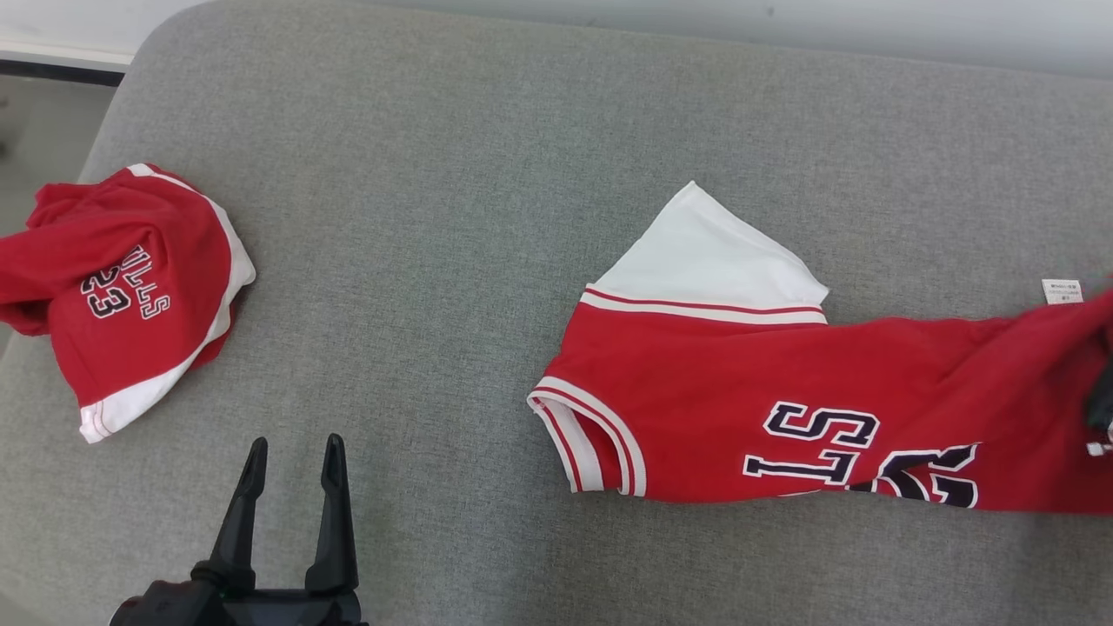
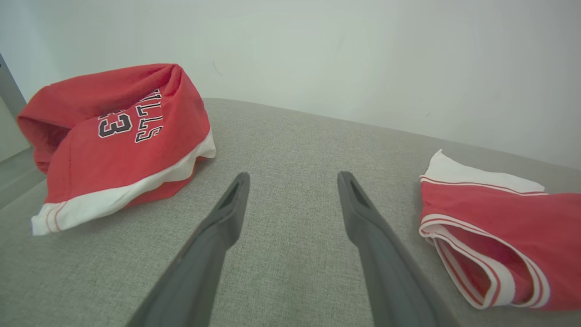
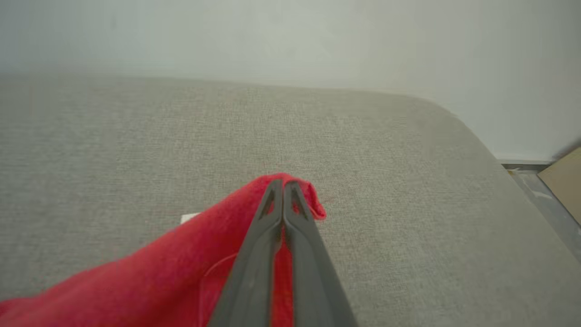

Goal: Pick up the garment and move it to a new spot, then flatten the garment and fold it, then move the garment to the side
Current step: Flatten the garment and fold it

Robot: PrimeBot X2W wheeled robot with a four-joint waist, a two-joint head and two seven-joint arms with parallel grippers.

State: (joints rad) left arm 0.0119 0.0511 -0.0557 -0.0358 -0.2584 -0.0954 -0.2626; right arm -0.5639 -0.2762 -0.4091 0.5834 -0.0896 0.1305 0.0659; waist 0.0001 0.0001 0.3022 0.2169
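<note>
Grey cushion (image 1: pixel 487 174): red jersey (image 1: pixel 783 409), crumpled red garment (image 1: pixel 130 287)

A bare strip of grey surface (image 1: pixel 417 261) lies between the crumpled red bundle (image 1: pixel 130 287) (at the left edge) and the spread jersey (image 1: pixel 783 409); right of the jersey seems bare too.

head camera looks steeply down; both wrist cameras, low over cushion (image 1: pixel 452 217), share jersey (image 1: pixel 739 382).

The garment (image 1: pixel 739 382) is soft matt cloth; the cushion (image 1: pixel 435 217), coarse grey weave.
</note>
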